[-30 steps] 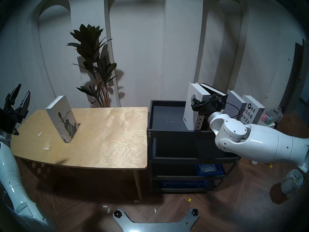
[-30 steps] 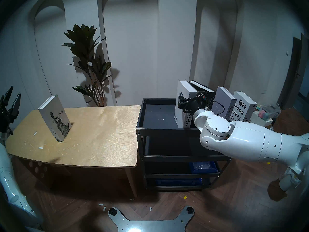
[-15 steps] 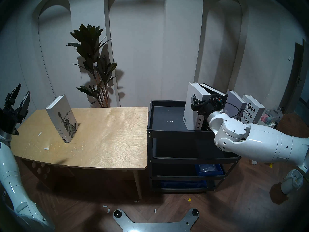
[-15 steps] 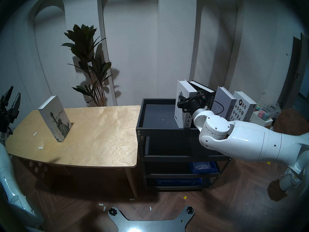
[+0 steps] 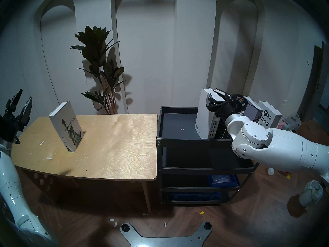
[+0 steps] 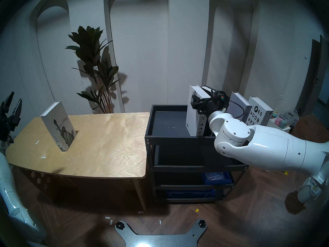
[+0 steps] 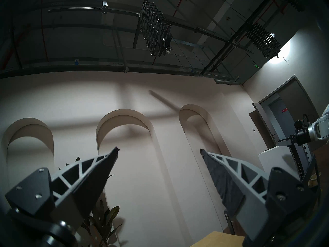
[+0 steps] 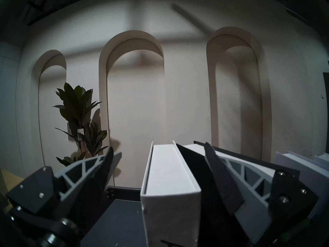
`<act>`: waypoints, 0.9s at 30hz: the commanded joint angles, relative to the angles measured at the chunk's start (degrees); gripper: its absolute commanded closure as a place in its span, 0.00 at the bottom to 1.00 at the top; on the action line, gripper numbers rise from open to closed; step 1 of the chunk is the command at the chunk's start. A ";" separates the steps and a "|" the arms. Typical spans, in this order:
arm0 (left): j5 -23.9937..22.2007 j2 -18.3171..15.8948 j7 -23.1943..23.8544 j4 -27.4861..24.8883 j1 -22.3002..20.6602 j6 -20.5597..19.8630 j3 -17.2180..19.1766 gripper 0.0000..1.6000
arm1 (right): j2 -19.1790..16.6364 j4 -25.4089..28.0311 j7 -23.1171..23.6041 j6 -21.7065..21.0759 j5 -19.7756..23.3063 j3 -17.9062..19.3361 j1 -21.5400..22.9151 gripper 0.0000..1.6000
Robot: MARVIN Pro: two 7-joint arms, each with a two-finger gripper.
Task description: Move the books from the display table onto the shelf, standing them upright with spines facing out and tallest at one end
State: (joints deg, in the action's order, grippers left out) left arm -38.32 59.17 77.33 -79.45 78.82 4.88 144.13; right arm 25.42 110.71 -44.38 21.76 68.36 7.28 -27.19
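On the shelf [image 5: 187, 141], a black trolley, stand a white book [image 5: 203, 116], a black book [image 5: 221, 130] leaning behind it, a grey book [image 5: 252, 109] and a white yearbook [image 5: 270, 116]. My right gripper [image 5: 217, 98] [image 8: 158, 146] is open at the white book's [image 8: 169, 170] top front corner, one finger on each side, touching nothing. A pale grey Statue of Liberty book [image 5: 65, 125] stands tilted on the display table [image 5: 115, 143]. My left gripper [image 5: 25, 96] [image 7: 159, 150] hangs open and empty, pointing up, off the table's left end.
A tall potted plant [image 5: 99, 63] stands behind the table. Blue bins [image 5: 222, 180] sit on the trolley's lower tiers. A clear box [image 5: 288, 123] is right of the trolley and a lined waste bin [image 5: 311, 193] stands on the floor at the right.
My right gripper has opened off the white book and risen from mid-spine to the book's top. The left arm and the Statue of Liberty book have not moved.
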 commanded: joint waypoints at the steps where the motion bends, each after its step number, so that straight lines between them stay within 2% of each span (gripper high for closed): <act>1: 0.05 -0.70 0.06 -0.65 -0.39 -0.03 -0.12 0.00 | -2.77 2.75 -0.48 1.33 0.61 2.63 2.16 0.00; 9: 0.04 -0.69 0.06 -0.64 -0.39 -0.02 -0.11 0.00 | -7.22 9.55 -2.15 3.52 0.73 4.70 2.86 0.00; 15: 0.01 -0.67 0.07 -0.62 -0.39 0.00 -0.11 0.00 | -10.43 15.39 -2.73 8.03 -0.64 4.93 1.66 0.00; 18: -0.02 -0.60 0.07 -0.57 -0.39 0.03 -0.07 0.00 | -13.80 19.39 -2.85 9.85 -1.91 3.49 -0.09 0.00; 22: -0.05 -0.51 0.06 -0.48 -0.37 0.06 -0.03 0.00 | -14.90 22.45 -4.02 10.43 -1.42 1.66 -2.38 0.00; 27: -0.35 -0.14 0.36 0.03 -0.50 0.18 -0.24 0.00 | -16.28 26.97 -3.98 8.97 -1.22 -4.64 -7.54 0.00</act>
State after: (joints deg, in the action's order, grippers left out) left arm -38.35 59.22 77.33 -79.36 78.82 4.90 144.15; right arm 12.38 132.23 -48.53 30.91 67.26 7.73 -29.01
